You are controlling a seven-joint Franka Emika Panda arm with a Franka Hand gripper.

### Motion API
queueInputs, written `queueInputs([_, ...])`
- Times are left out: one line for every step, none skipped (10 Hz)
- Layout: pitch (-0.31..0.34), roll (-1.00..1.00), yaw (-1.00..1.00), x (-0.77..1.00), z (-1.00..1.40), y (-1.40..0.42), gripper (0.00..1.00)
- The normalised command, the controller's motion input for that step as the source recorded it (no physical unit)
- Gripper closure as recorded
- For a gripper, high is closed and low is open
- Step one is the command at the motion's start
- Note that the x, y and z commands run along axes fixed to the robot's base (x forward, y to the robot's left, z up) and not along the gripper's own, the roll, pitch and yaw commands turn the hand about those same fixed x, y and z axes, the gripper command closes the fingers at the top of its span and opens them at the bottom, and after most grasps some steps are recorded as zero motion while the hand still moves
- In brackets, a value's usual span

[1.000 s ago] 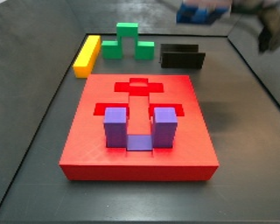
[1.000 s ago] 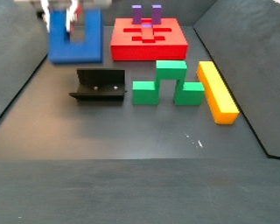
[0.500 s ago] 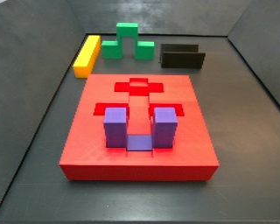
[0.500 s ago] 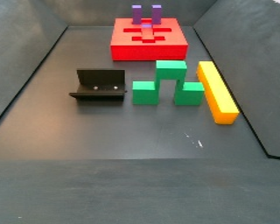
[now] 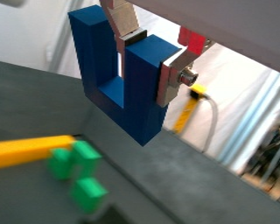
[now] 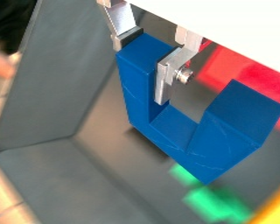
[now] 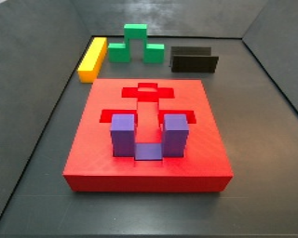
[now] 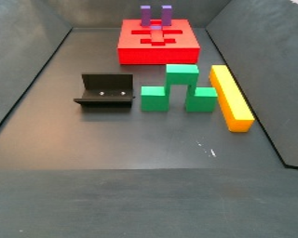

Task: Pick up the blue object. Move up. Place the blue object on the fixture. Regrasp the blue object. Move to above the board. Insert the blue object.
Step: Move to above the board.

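Dark grey floor with low dark walls (image 8: 127, 139) held all the pieces. High over it, out of both side views, the bright blue U-shaped plastic block (image 5: 119, 79) hung in the air. The gripper (image 5: 149, 54) was clenched on one prong of it, with a flat silver finger (image 5: 173, 72) pressed on the outside of that prong, seen again in a wrist view (image 6: 168, 74).

In a side view, the dark L-shaped fixture (image 8: 107, 91) stood near the middle of the floor. Green stepped blocks (image 8: 181, 88) sat just beside it at 3 o'clock, and the long yellow bar (image 8: 231, 96) lay past them. At 12 o'clock from the green blocks sat the big flat red board (image 8: 160, 46), with a paler purple U-shaped block (image 7: 151, 138) standing in its slot.

The next job looked like setting the blue block on the fixture. To do it well, the arm should come straight down over the fixture, slowly, keep the block level, and stay off the green blocks.
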Motion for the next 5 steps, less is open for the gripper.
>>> queueInputs([-0.017, -1.0, 0.04, -1.4, 0.22, -1.24, 1.0])
queueInputs([-0.024, -1.0, 0.05, -1.4, 0.2, -1.21, 1.0])
queueInputs([-0.036, -1.0, 0.04, -0.89, 0.13, -0.74, 1.0])
queueInputs([-0.043, -1.0, 0.05, -0.55, 0.06, -0.41, 1.0])
queueInputs([-0.043, -1.0, 0.04, -0.32, 0.02, -0.2, 1.0])
